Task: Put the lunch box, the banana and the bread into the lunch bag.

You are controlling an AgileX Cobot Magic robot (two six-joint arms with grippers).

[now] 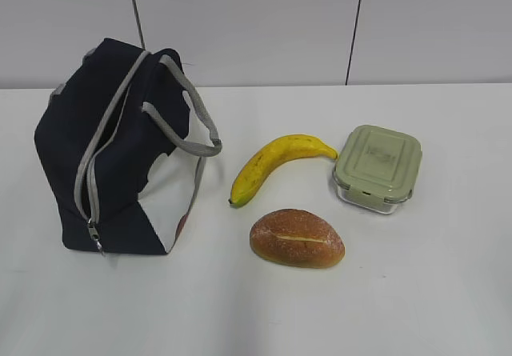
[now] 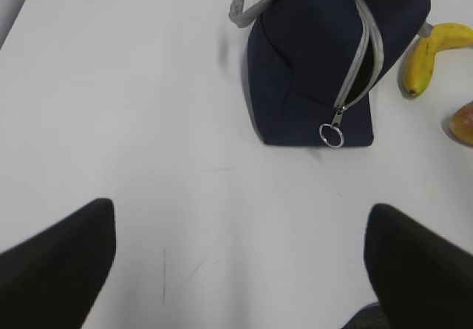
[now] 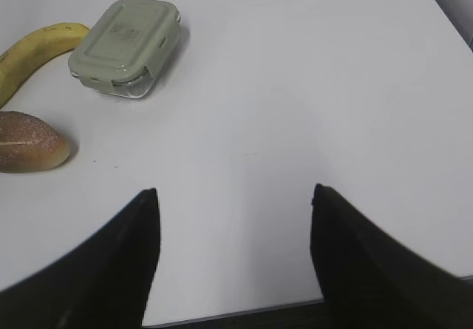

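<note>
The navy lunch bag (image 1: pixel 120 156) stands on the left of the white table, its grey zipper open with the ring pull at the near end (image 2: pixel 331 134). The banana (image 1: pixel 276 164), the bread (image 1: pixel 297 238) and the lunch box (image 1: pixel 378 168) with its sage-green lid lie to the bag's right. My left gripper (image 2: pixel 240 211) is open and empty, well short of the bag (image 2: pixel 325 55). My right gripper (image 3: pixel 233 196) is open and empty, well short of the lunch box (image 3: pixel 127 44), the bread (image 3: pixel 29 143) and the banana (image 3: pixel 33 52). Neither gripper shows in the exterior view.
The white table (image 1: pixel 416 292) runs back to a pale panelled wall (image 1: pixel 256 20). Its near edge shows in the right wrist view (image 3: pixel 244 310), and its right edge at that view's upper right.
</note>
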